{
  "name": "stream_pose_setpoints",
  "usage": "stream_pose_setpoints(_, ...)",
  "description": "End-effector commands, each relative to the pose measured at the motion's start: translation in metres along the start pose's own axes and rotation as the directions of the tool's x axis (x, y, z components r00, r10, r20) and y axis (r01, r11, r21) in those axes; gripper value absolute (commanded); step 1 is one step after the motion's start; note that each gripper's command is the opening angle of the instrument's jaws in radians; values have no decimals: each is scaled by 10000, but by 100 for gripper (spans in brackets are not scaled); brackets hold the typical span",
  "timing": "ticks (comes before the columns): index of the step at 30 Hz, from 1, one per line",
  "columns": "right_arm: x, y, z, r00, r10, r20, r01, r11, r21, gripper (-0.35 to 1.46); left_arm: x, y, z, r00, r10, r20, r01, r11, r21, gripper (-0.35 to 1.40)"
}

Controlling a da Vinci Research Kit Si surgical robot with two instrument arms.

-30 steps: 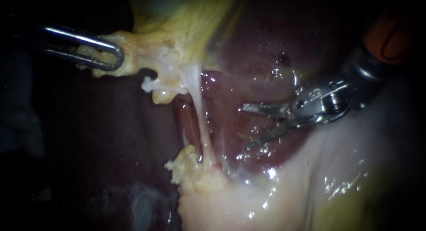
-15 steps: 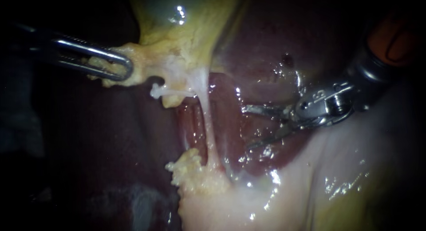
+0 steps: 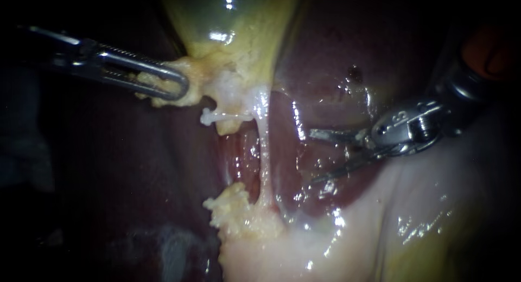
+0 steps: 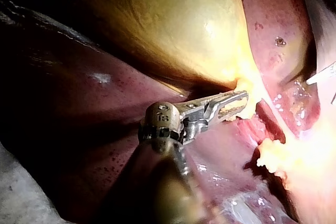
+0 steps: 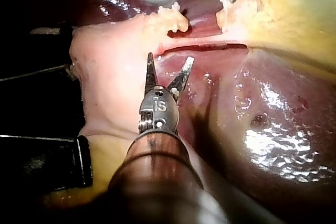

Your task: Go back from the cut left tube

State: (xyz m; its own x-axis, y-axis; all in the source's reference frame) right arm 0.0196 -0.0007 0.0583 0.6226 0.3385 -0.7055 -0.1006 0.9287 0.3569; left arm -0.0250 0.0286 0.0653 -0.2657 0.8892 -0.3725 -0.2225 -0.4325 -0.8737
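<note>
Beside the liver (image 3: 336,54), right tool (image 3: 315,156) gapes empty; left tool (image 3: 176,87) pinches gallbladder tissue (image 3: 205,76).

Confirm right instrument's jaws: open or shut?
Open. The right instrument shows a clear gap between its two jaws in the right wrist view, with nothing gripped; the endoscope view shows the same spread.

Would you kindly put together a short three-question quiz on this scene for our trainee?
1. True or false: the jaws of the right instrument are shut on a tube.
2. What does the left instrument grip? A, a clip; B, yellowish tissue at the neck of the gallbladder; C, nothing.
3. Fill in: in the endoscope view, the cut tube's stub lies nearer the ____ instrument.
Key: 1 false, they stand open and empty; 2 B; 3 left.
</note>
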Motion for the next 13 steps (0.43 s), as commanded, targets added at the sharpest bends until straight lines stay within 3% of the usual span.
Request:
stream_pose_setpoints(1,0,0,0,10000,0,2,0,10000,0,145,-2,-3,1,10000,36,18,-36,10000,24,-35)
stream_pose_setpoints(13,0,0,0,10000,0,2,0,10000,0,145,-3,-7,1,10000,-6,51,6,10000,35,-35)
